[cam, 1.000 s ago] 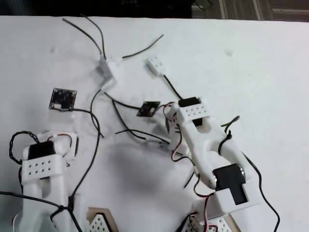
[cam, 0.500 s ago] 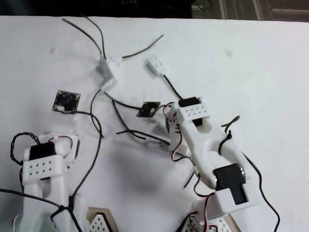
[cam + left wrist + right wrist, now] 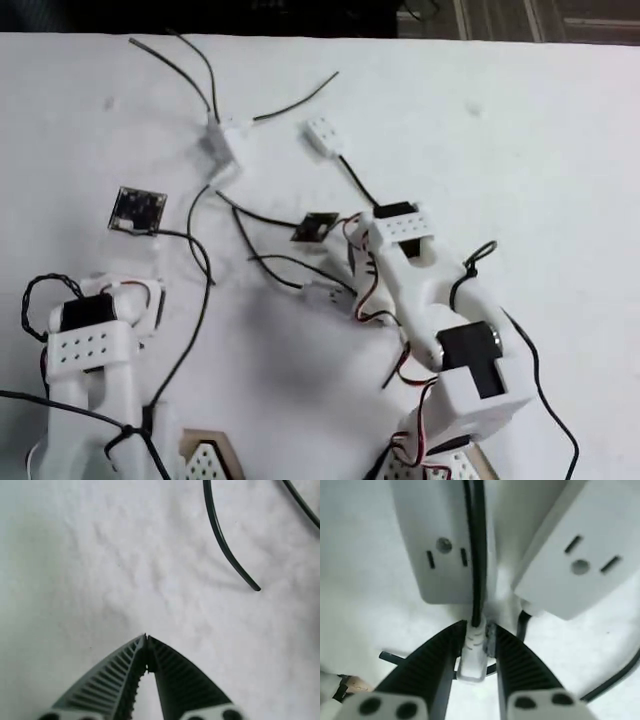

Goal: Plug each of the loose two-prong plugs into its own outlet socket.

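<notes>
Right jaws clamped on white plug [image 3: 471, 652] near two outlet sockets [image 3: 442, 545]; left jaws pinched together, holding nothing, over worktop [image 3: 75, 555].

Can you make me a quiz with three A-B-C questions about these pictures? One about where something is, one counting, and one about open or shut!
1. Where is the white plug? A) between the right gripper's fingers B) inside a socket C) by the table's edge
2. How many outlet blocks lie ahead of it? A) one B) two C) four
3. The left gripper is: A) wide open B) shut on a cable C) shut, empty

Answers: 1 A, the fingers pinch it. 2 B, two white blocks show. 3 C, its fingers meet with nothing between.
</notes>
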Robot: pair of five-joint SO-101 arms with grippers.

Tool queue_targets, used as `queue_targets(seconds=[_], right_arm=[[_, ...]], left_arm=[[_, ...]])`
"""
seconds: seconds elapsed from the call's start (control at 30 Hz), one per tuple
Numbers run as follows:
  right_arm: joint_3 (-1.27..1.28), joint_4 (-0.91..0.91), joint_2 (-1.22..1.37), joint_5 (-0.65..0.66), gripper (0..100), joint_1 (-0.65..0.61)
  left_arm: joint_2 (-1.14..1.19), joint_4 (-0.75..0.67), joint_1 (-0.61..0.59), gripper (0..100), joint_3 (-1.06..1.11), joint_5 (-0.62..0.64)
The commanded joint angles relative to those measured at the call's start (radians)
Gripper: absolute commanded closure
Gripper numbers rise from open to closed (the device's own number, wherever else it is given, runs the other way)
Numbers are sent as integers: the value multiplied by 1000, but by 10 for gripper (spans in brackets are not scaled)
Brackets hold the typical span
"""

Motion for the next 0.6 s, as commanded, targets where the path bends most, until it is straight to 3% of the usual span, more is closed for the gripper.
queue_targets(seconds=[0.0,0.17,0.33,0.57], right_arm=[[-2,5,4,0,982,13],[-2,119,-110,-2,981,-15],[2,252,-390,-26,981,-74],[5,280,-751,-259,981,-199]], left_arm=[[-24,-14,12,976,-3,-11],[-24,-14,12,976,-6,-12],[-25,29,12,976,-66,-8],[-25,238,94,977,-304,32]])
